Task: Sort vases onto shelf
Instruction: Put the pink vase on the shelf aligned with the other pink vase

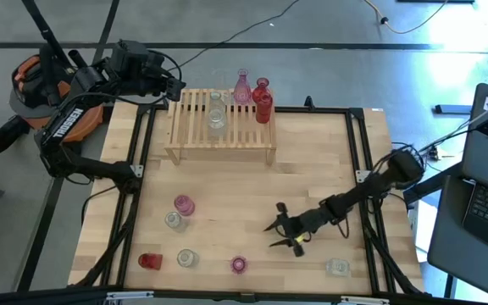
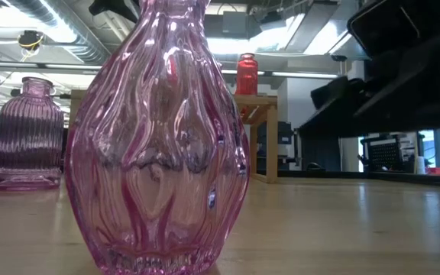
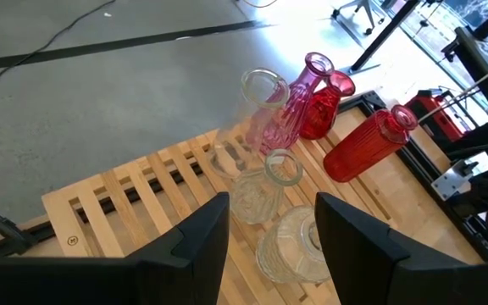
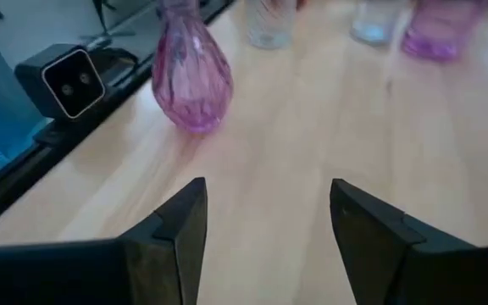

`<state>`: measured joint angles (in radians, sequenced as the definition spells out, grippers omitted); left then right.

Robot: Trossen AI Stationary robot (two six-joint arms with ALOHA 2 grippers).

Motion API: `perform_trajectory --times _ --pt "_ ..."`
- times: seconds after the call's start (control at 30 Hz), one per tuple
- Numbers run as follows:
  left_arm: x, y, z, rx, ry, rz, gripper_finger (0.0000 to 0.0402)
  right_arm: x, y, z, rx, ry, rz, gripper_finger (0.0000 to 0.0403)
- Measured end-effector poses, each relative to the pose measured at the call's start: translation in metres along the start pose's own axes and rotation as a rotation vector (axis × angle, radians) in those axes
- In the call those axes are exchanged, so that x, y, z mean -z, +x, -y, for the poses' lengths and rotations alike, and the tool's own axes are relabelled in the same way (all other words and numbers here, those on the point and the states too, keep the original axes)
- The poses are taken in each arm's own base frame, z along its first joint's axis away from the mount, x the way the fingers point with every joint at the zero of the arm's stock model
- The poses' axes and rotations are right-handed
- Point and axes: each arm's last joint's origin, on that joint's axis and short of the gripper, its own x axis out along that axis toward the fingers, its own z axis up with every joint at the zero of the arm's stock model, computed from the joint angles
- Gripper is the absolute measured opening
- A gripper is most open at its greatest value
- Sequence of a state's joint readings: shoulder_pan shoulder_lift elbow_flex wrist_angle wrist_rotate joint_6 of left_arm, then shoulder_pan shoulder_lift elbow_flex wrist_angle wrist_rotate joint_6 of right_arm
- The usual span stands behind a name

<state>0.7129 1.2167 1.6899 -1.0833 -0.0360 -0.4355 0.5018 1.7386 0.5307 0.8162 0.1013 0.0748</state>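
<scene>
**Shelf partly stocked, six vases left on the table**

Left gripper (image 3: 265, 233): hangs over the shelf (image 1: 195, 127) at the far side of the table (image 1: 329, 161), fingers spread, nothing between them. Through that gap sits a squat clear vase (image 3: 291, 246) on the slats.

Shelf: light natural wood, slatted top, short legs, wider than deep. The vases on it crowd the right half; the left half of the slats is bare. Three clear ones stand mid-rack, one being a tall clear vase (image 3: 248, 114) with an open round mouth. At the far right corner a slim pink vase (image 1: 241, 87) with a narrow neck stands touching a round-bellied red vase (image 1: 261, 87); a straight-sided red bottle vase (image 1: 263, 108) is just beside them. Roughly five or six placed; overlap keeps me from an exact count.

Table, near side, still unsorted, left to right: a squat red vase (image 1: 149, 261) at the near left; a ribbed pink jar (image 1: 184, 205) with a small clear vase (image 1: 174, 221) touching it; another clear vase (image 1: 186, 257) nearer the edge; a bulbous pink vase (image 1: 239, 265), ridged glass with a pinched neck, near centre; a clear squat vase (image 1: 337, 268) at the near right. Six left, so I judge the job about half done.

Right gripper (image 1: 285, 233): low over the table between the bulbous pink vase and the near-right clear one, fingers spread, empty, apart from both. Its wrist view faces the bulbous pink vase, likely the next pick. All glass, smooth and glossy; may slip or tip.
</scene>
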Motion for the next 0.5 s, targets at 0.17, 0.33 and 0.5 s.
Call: perform_trajectory --times 0.17,0.33,0.5 --pt "0.000 0.000 0.000 0.000 0.000 0.000 0.0169 0.008 0.023 0.001 -0.047 0.027 0.095 0.0198" --pt "0.000 0.000 0.000 -0.001 0.000 -0.001 0.0169 0.004 0.049 0.001 -0.179 0.119 0.152 0.0198" --pt "0.000 0.000 0.000 -0.001 0.000 0.000 0.0169 -0.013 0.073 -0.004 -0.243 0.050 0.206 0.0198"
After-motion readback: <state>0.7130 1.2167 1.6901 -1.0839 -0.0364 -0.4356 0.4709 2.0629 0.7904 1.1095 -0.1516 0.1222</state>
